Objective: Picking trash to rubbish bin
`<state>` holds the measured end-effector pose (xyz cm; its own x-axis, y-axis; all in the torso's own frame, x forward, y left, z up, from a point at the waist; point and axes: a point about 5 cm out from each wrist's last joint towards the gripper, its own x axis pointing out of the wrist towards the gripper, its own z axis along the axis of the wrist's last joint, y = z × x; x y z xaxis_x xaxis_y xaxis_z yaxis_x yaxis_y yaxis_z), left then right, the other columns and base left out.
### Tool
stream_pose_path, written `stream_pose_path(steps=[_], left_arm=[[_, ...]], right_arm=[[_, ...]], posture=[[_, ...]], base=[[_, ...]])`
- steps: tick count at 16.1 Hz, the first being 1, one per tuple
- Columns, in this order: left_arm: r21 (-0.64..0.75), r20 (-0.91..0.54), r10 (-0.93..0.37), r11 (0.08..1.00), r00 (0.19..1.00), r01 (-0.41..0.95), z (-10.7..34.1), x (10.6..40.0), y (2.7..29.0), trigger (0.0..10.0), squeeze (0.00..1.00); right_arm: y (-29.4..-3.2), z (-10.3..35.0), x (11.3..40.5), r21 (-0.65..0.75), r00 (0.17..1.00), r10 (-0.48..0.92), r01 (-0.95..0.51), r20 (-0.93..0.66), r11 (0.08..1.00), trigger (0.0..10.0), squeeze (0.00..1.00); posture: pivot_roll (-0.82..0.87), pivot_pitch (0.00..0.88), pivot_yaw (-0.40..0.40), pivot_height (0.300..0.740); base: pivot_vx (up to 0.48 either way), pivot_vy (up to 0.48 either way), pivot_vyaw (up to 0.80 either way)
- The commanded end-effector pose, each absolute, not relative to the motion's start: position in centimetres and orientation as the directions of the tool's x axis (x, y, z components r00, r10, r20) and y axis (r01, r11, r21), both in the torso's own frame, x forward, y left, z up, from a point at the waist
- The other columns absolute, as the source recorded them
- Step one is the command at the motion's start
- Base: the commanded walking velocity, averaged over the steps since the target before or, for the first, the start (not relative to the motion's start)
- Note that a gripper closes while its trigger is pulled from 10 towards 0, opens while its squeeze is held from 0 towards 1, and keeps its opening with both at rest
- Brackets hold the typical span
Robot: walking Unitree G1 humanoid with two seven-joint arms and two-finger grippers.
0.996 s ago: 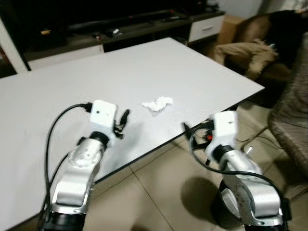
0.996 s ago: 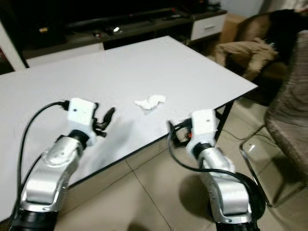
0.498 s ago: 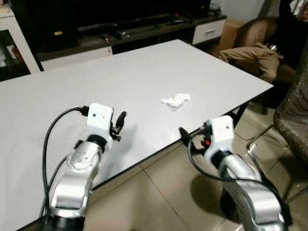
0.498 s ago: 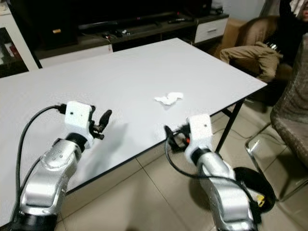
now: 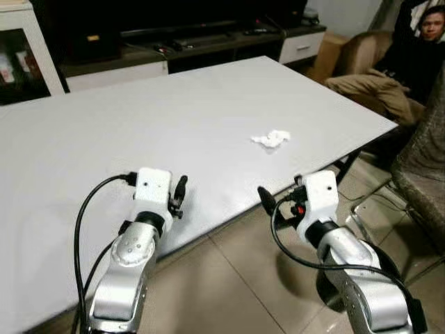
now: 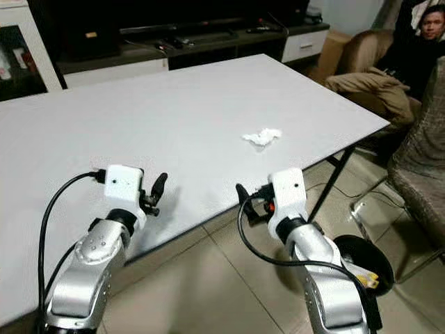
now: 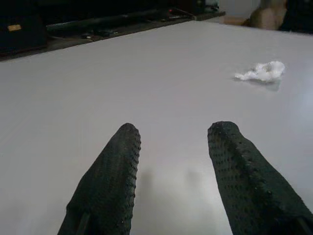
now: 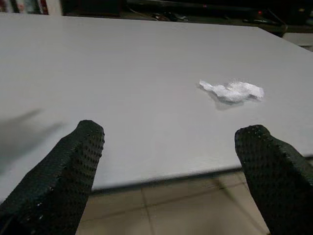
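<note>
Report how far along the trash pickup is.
Nothing is done yet: the crumpled white tissue lies on the white table. Both pincers are open and empty, the left pincer over the table, the right pincer off its near edge. Grasping and binning remain.

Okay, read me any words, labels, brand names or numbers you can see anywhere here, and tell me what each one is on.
No readable text anywhere.
White table: blank.
Crumpled tissue: unprinted.
Left claw and right claw: their white wrist housings carry no legible marking.
Items on the dark TV unit: too small and blurred to read.
</note>
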<state>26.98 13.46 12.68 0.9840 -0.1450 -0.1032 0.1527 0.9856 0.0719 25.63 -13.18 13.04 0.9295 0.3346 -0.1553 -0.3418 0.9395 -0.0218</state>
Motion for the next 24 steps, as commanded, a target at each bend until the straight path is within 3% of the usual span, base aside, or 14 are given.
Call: stream_pose_path(steps=[1, 4, 14, 17, 24], left_arm=[[0.036, -0.085, -0.158, 0.986, 0.984, 0.162, 13.2, 27.0, 12.9, 10.0, 0.0], [0.053, -0.064, -0.142, 0.988, 0.988, 0.145, 13.0, 26.6, 13.2, 10.0, 0.0], [0.071, -0.033, -0.121, 0.99, 0.992, 0.123, 13.8, 26.3, 13.9, 10.0, 0.0], [0.096, -0.031, -0.11, 0.989, 0.993, 0.112, 14.0, 26.2, 14.5, 10.0, 0.0], [0.12, -0.04, -0.172, 0.977, 0.984, 0.175, 14.2, 26.8, 14.3, 10.0, 0.0]], right_arm=[[-14.2, 12.9, 25.8, -0.068, 0.939, 0.296, -0.311, -0.173, 0.948, 10.0, 0.0], [-14.1, 12.6, 26.2, -0.071, 0.934, 0.303, -0.32, -0.188, 0.945, 10.0, 0.0], [-13.0, 12.3, 26.8, -0.052, 0.911, 0.367, -0.383, -0.189, 0.922, 10.0, 0.0], [-11.9, 12.1, 26.8, -0.093, 0.882, 0.423, -0.448, -0.209, 0.889, 10.0, 0.0], [-13.2, 12.0, 27.1, -0.058, 0.935, 0.309, -0.322, -0.173, 0.945, 10.0, 0.0]], posture=[[-0.19, 0.0, -0.061, 0.74], [-0.17, 0.0, -0.076, 0.74], [-0.13, 0.0, -0.094, 0.74], [-0.11, 0.0, -0.095, 0.74], [-0.13, 0.0, -0.041, 0.74]], base=[[0.0, 0.0, 0.0], [0.0, 0.0, 0.0], [0.375, 0.0, -0.14], [0.403, 0.0, 0.8], [0.408, 0.0, 0.11]])
